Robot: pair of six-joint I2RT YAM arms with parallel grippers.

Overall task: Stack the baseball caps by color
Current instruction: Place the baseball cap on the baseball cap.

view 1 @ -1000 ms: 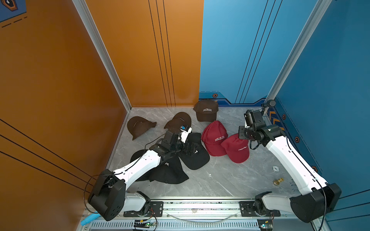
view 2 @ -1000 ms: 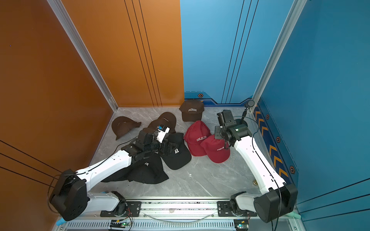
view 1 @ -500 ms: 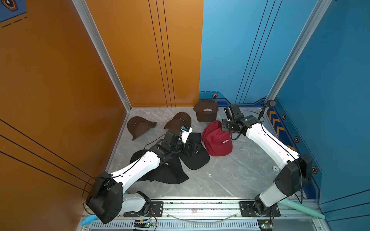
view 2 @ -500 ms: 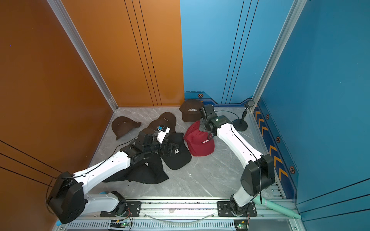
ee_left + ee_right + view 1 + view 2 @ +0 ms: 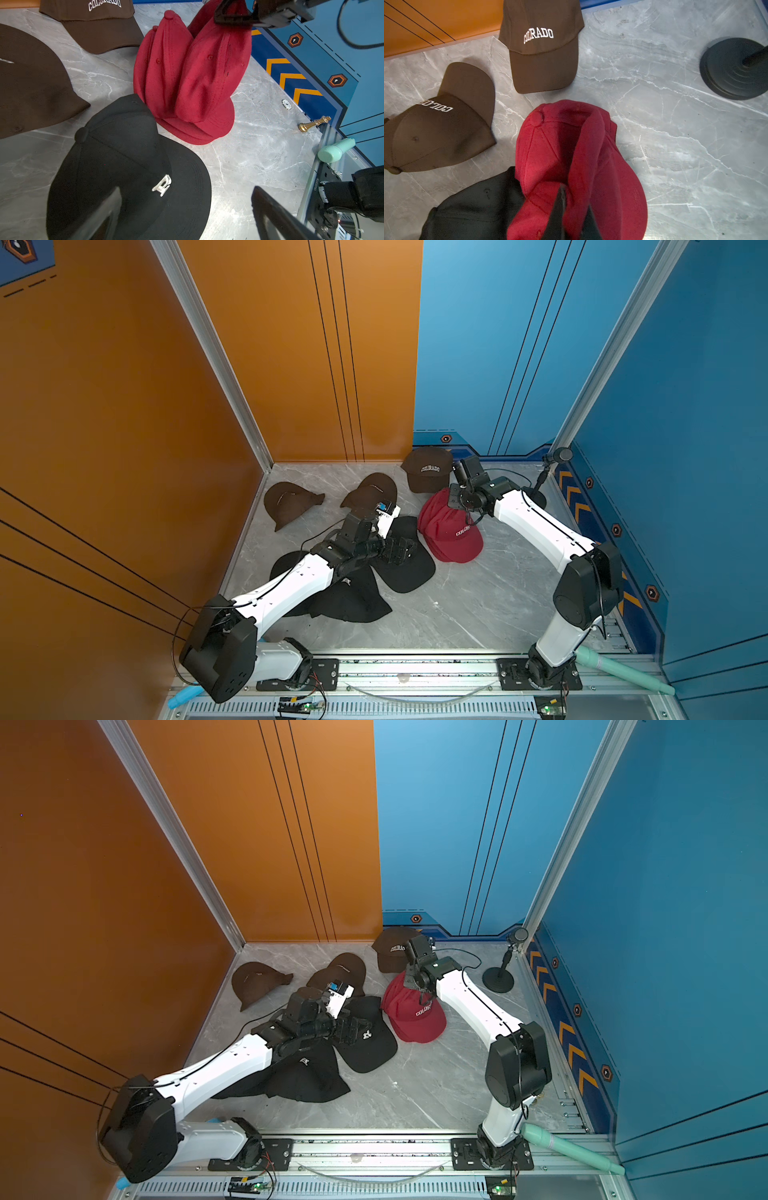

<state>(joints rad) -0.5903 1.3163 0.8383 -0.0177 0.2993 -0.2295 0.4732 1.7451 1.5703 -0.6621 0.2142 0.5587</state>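
Fingers (image 5: 560, 207) of the right gripper (image 5: 575, 199) are pinched tight on a fold of cloth at the rear of the crown of the top red fabric cap (image 5: 571, 149). That cap sits on two more soft red brimmed caps. The left wrist view shows the three crowns nested and the three brims lying one on another. This red stack (image 5: 451, 533) rests on the grey marbled tabletop (image 5: 478, 605), with white lettering showing on the front of the top cap.

The left gripper (image 5: 186, 189) has its fingers (image 5: 274, 218) spread wide with nothing between them. It hangs over the front of a black fabric cap with a white "R" (image 5: 124, 155); whether it touches the cloth cannot be told. This cap lies just beside the red stack, on its left.

Nearer the robot's base, a pile of black caps (image 5: 349, 597) lies partly under the left forearm, one showing a white emblem. How many are in it cannot be told.

Three dark brown fabric caps lie singly, none stacked. The brown cap lettered "COLORADO" (image 5: 428, 470) sits by the back wall, just behind the red stack. A second brown cap (image 5: 372, 493) lies beside the left wrist, and a third brown cap (image 5: 289, 502) lies toward the orange wall. The black round-based microphone stand (image 5: 498, 979) stands upright near the blue side wall, apart from every cap.
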